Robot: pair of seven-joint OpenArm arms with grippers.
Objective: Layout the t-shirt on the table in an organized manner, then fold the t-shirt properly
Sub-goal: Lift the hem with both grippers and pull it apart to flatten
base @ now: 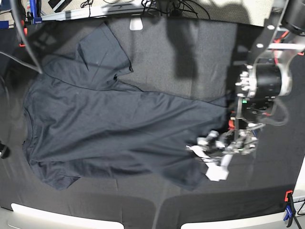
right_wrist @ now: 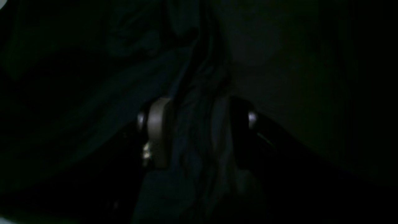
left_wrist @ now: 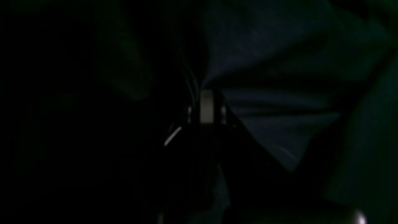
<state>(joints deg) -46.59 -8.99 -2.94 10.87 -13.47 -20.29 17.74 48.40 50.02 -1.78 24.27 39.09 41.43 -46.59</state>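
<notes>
Layout step: left gripper is clenching the t-shirt hem at 4 o'clock, right gripper is part open above the cloth; next, pulling taut.

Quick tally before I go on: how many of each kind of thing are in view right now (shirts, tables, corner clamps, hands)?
t-shirt: 1
table: 1
red-orange clamps: 2 in view
hands: 2, the left hand and the right hand, only the left closed on shirt cloth
Total: 6
</notes>
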